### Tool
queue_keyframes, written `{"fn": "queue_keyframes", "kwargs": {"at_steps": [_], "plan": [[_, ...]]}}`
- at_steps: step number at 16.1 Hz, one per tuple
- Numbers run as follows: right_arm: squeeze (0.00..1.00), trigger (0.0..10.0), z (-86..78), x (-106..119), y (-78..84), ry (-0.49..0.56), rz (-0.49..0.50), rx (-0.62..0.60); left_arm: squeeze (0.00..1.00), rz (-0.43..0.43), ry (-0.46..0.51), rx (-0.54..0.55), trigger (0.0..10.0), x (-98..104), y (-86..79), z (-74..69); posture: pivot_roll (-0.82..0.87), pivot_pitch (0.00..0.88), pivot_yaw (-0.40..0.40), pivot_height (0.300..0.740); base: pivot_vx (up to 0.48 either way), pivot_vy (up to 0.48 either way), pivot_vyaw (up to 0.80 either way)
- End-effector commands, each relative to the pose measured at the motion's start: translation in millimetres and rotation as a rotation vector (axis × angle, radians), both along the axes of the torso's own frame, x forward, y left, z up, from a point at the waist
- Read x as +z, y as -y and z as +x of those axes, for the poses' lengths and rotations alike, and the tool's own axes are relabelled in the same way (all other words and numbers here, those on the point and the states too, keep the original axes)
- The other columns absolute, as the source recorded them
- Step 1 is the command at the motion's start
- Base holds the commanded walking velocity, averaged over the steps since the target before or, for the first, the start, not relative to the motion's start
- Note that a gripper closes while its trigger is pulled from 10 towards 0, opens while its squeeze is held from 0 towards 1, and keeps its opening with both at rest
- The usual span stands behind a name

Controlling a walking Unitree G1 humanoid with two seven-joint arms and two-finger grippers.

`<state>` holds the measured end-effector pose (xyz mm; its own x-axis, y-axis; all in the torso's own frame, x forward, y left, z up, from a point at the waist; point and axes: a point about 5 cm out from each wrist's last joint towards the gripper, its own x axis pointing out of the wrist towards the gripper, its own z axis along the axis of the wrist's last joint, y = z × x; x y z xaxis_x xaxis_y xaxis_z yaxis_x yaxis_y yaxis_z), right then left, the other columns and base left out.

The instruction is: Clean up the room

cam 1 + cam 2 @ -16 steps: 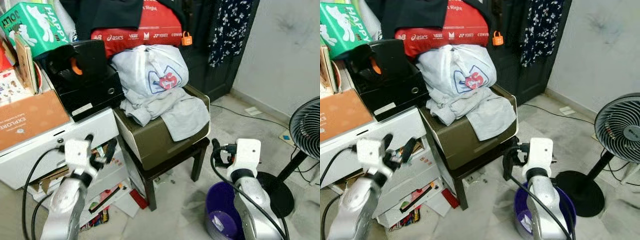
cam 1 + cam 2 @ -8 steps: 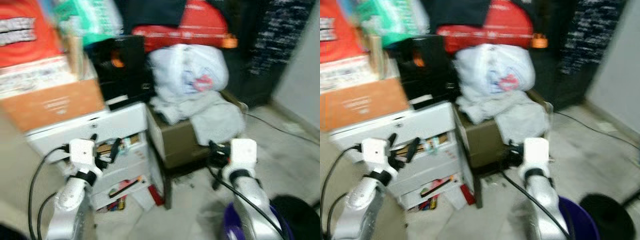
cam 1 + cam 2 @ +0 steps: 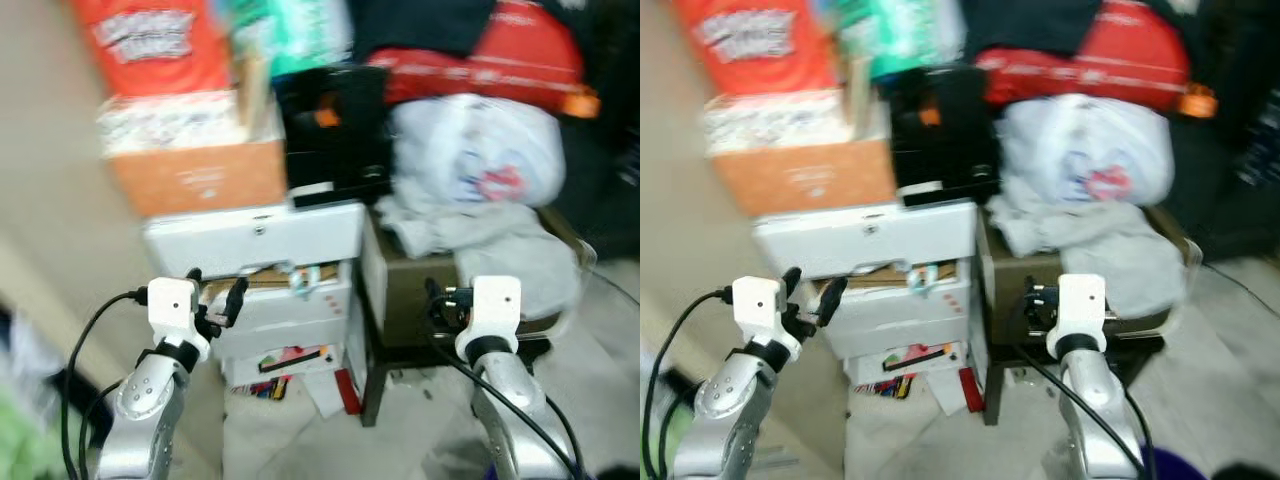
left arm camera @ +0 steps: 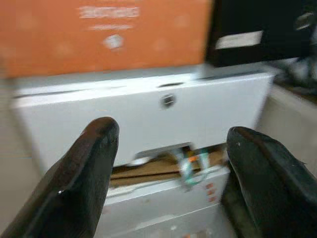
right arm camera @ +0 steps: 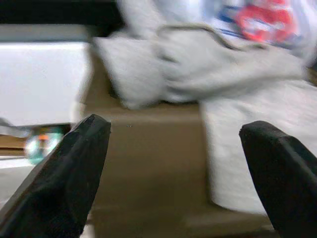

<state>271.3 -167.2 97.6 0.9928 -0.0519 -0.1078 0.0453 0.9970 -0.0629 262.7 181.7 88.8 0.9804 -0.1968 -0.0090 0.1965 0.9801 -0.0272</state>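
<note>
Blurred frames, but the clutter was plain: one white drawer unit [image 3: 258, 240] stood ahead, papers and coloured bits poking from its open slots, more paper spilled on the floor [image 3: 300, 375] at its foot. On its top sat one orange cardboard box [image 3: 196, 177] with pale print too smeared to read, and above that one red pack [image 3: 148, 45] with white lettering, also unreadable. Beside the box stood one black appliance [image 3: 335, 135] with an orange spot. Just right of the drawers, one olive-brown case [image 3: 400, 295] rested on a dark stool, carrying one heap of grey clothes [image 3: 470, 230] and one white plastic bag [image 3: 475, 150] with a red-and-blue logo; one red bag [image 3: 500, 55] with a band of white writing lay on top. The left pincer [image 3: 215, 300] hovered in front of the drawer unit, its two fingers [image 4: 84, 168] spread wide, holding nothing. The right pincer [image 3: 440, 305] hung before the olive case, its two fingers [image 5: 69, 168] likewise wide apart and empty.
</note>
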Motion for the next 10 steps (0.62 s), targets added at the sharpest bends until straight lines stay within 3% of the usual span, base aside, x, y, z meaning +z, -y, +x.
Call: {"fn": "queue_keyframes", "kwargs": {"at_steps": [1, 3, 5, 10], "plan": [[0.00, 10.0, 0.0, 0.7, -1.2, -0.003, -0.005, 0.009, 0.00, 0.006, 0.011, 0.003, 10.0, 4.1, 0.5, 2.4, -0.16, 0.000, 0.013, 0.740, 0.000, 0.000, 0.54], [0.00, 10.0, -0.2, 0.5, -1.1, -0.004, -0.005, 0.006, 0.00, 0.008, 0.011, 0.002, 10.0, 4.5, 0.8, 3.2, -0.16, 0.000, 0.013, 0.740, 0.000, 0.000, 0.57], [0.00, 10.0, 0.5, -0.3, -1.7, -0.006, -0.005, 0.001, 0.00, 0.009, 0.007, -0.001, 10.0, 3.9, 0.6, 3.6, -0.16, 0.000, 0.013, 0.740, 0.000, 0.000, 0.00], [0.00, 10.0, 2.5, 0.4, -3.6, -0.005, -0.004, 0.007, 0.00, 0.011, -0.001, 0.006, 10.0, 2.5, -2.9, 3.6, -0.16, 0.000, 0.011, 0.740, 0.000, -0.425, 0.00]]}}
